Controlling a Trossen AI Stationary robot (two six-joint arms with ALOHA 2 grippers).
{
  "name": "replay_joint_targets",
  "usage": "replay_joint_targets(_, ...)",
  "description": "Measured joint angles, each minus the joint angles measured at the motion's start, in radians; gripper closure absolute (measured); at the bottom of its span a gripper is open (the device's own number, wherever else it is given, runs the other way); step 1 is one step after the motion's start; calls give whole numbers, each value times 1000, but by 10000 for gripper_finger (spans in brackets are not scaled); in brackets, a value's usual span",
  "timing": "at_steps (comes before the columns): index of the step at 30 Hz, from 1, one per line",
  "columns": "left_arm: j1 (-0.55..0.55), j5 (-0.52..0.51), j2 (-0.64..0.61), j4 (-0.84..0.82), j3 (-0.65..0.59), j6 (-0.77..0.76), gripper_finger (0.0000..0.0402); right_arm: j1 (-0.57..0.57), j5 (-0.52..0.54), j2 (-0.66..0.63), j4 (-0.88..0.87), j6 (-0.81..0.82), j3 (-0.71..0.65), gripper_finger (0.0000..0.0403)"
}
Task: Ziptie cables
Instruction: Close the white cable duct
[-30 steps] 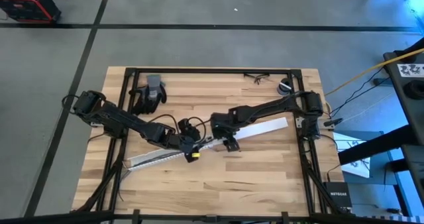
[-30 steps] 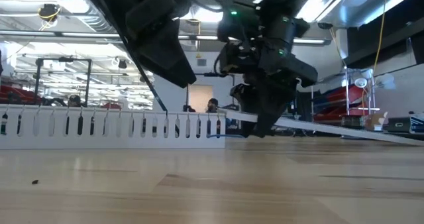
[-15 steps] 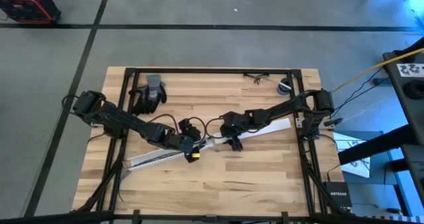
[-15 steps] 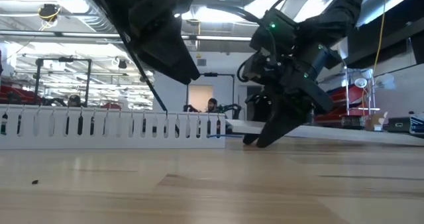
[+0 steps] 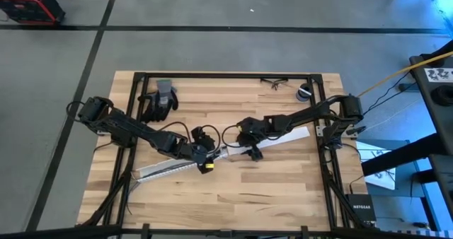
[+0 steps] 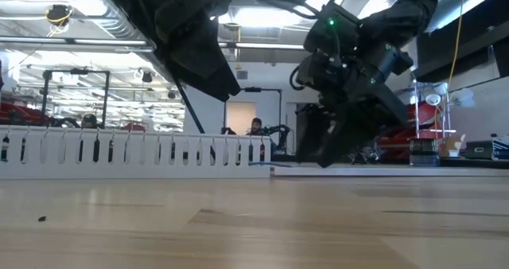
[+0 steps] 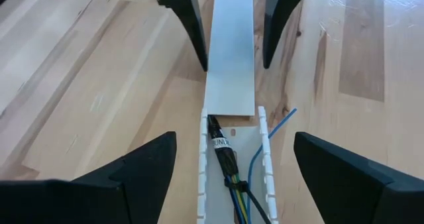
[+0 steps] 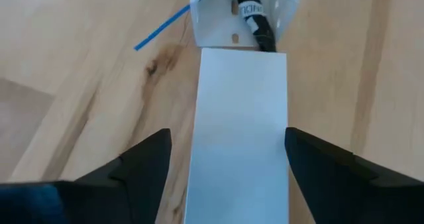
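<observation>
1. The table (image 5: 283, 189) carries a slotted channel (image 5: 166, 167) with a flat cover (image 5: 283, 137) over its right part.
2. The cables (image 7: 228, 174) lie inside the channel, likely to keep them bunched for tying.
3. The right gripper (image 8: 225, 159) straddles the cover, fingers wide, holding nothing.
4. The left gripper (image 7: 235, 159) straddles the open channel, fingers wide, empty.

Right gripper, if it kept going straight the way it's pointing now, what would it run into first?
Probably the white cover strip, which runs between the open fingers of the right gripper toward the slotted channel and the cables. Farther on, the left gripper faces it; how far apart they are is unclear.
</observation>
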Motion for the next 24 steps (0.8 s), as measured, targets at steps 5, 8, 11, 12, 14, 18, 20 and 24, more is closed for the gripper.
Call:
replay_joint_targets(5,0,0,0,-2,0,2,101,-2,19,34,201,5,-84,122)
replay_joint_targets(8,0,0,0,-2,0,2,101,-8,2,74,377,53,-146,126)
replay_joint_targets(11,0,0,0,-3,0,2,101,-13,-11,120,484,94,-175,127)
replay_joint_targets(12,0,0,0,-1,0,2,101,-13,-16,135,502,109,-179,127)
replay_joint_targets(14,0,0,0,-2,0,2,101,-14,-29,158,531,124,-181,127)
replay_joint_targets(18,0,0,0,-1,0,2,101,-6,-30,201,601,131,-181,129)
replay_joint_targets(20,0,0,0,-1,0,2,101,-5,-28,214,626,132,-181,138)
replay_joint_targets(24,-2,0,0,-1,0,1,101,-6,-21,218,631,128,-180,180)
